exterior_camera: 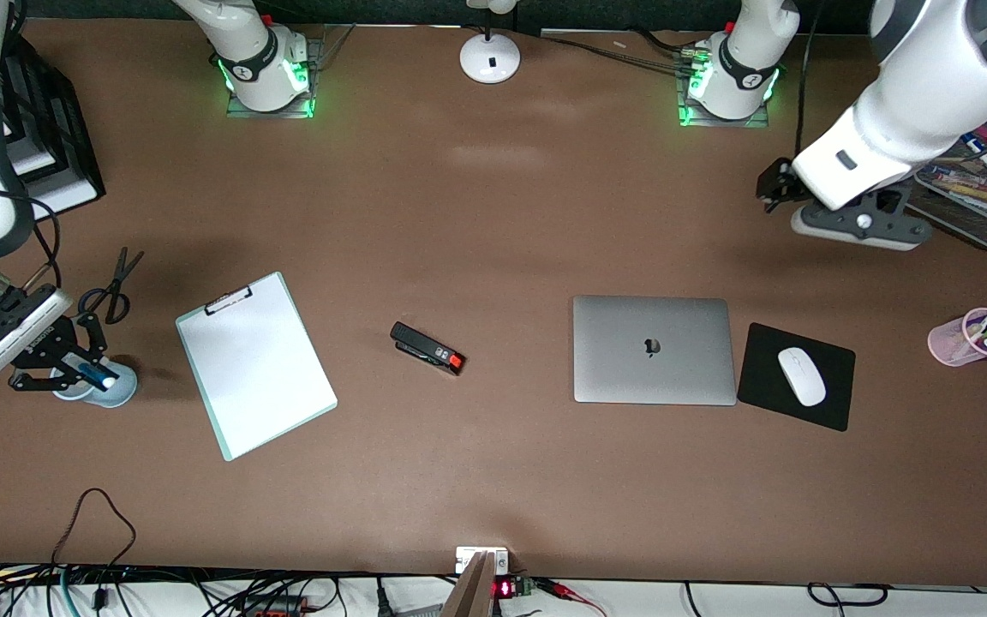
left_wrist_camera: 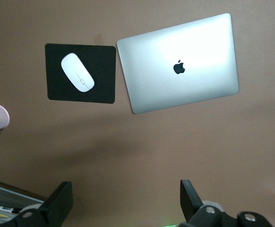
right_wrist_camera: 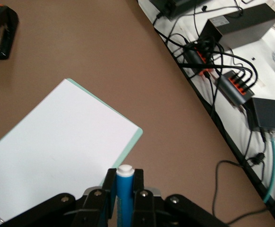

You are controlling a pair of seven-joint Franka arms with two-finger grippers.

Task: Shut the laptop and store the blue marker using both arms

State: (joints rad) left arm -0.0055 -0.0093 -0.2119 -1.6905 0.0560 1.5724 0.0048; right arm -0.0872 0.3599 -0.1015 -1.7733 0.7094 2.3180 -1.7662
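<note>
The laptop [exterior_camera: 654, 350] is seen shut flat on the worktop [exterior_camera: 493, 480], lower right of centre in the front view, w/ the black mouse pad [exterior_camera: 828, 360] just beside it; that half of the task is judged done.

The blue marker [exterior_camera: 98, 374] is pinched in the right gripper [exterior_camera: 74, 364], jaws pressed together on the barrel, at the far left edge of the front view, directly over a pale blue cup [exterior_camera: 116, 390]. In the right wrist view the marker [right_wrist_camera: 124, 194] is shown w/ its whitish cap end sticking out past the fingertips.

Risks, as judged:
- Cup mouth is largely hidden by the gripper, so alignment can't be confirmed; if off-centre, the marker could be caught on the rim and the cup tipped.
- If released too high, the marker may bounce out or roll toward the clipboard [exterior_camera: 255, 364].
- Scissors [exterior_camera: 112, 287] lie near; could be clipped on retreat.

The left gripper [exterior_camera: 780, 190] is held spread wide, empty, upper right of the front view, over bare worktop near a mesh tray [exterior_camera: 973, 206]; that arm is moving.
</note>
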